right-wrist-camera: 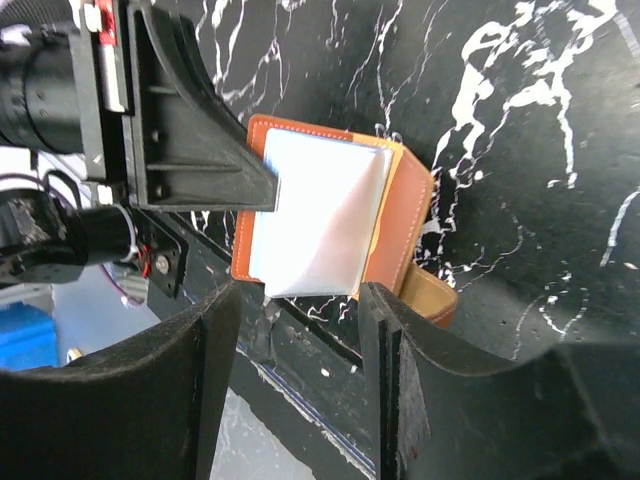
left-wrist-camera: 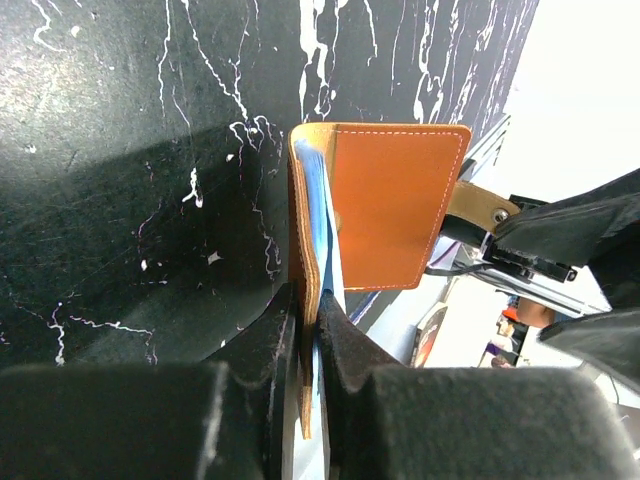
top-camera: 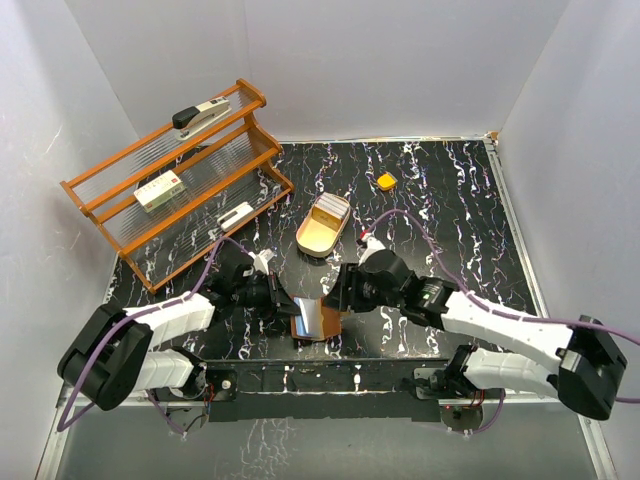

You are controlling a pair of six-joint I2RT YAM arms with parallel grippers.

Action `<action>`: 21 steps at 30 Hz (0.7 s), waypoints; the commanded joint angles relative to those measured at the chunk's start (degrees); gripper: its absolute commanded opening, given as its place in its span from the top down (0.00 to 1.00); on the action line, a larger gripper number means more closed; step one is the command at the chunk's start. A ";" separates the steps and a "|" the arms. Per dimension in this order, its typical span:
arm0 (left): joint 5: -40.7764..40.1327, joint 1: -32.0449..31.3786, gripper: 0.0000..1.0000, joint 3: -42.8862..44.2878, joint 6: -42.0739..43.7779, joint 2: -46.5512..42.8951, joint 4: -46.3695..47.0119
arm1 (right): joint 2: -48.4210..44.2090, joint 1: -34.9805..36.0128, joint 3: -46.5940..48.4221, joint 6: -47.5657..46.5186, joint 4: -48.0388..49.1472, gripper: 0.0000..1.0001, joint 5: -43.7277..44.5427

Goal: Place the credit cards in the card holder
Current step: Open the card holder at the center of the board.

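Card holder (left-wrist-camera: 395, 200), tan-orange leather, pale cards (right-wrist-camera: 320, 215) inside, pinched by left end effector (left-wrist-camera: 310, 312), right end effector (right-wrist-camera: 297, 305) parted.

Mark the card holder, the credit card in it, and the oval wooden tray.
card holder (left-wrist-camera: 395, 205): left wrist view, open leather flap.
credit card (right-wrist-camera: 320, 215): right wrist view, middle of its pale face.
wooden tray (top-camera: 316, 240): top external view, bare inner floor.

Behind the left gripper (top-camera: 291, 307) and right gripper (top-camera: 337, 294), both black, come white links (top-camera: 180, 315) and black joints (top-camera: 108, 360); purple cables (top-camera: 207, 268) trail back; fingers (right-wrist-camera: 195, 390) thick, matte black
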 commanded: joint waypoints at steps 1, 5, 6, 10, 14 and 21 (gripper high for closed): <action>1.41 -0.47 0.91 1.82 0.81 0.32 -0.92 | 4.51 2.96 2.29 0.55 6.59 0.51 -1.74; 1.72 -0.51 0.86 2.03 1.19 0.03 -1.26 | 8.98 4.10 1.87 0.18 9.03 0.50 -1.32; 1.80 -0.49 0.84 2.02 1.26 -0.12 -1.24 | 9.82 4.11 1.56 0.05 9.59 0.50 -1.21; 2.79 -0.49 0.76 1.84 1.30 -0.52 -0.45 | 12.54 4.11 0.90 -0.91 8.53 0.53 1.01; 2.72 -0.49 0.74 1.30 1.14 -1.27 0.09 | 12.88 4.10 -1.75 -0.48 9.66 0.56 1.84; 2.18 -0.52 0.75 0.45 1.66 -2.61 -0.24 | 11.48 4.10 -4.96 0.64 10.08 0.60 3.97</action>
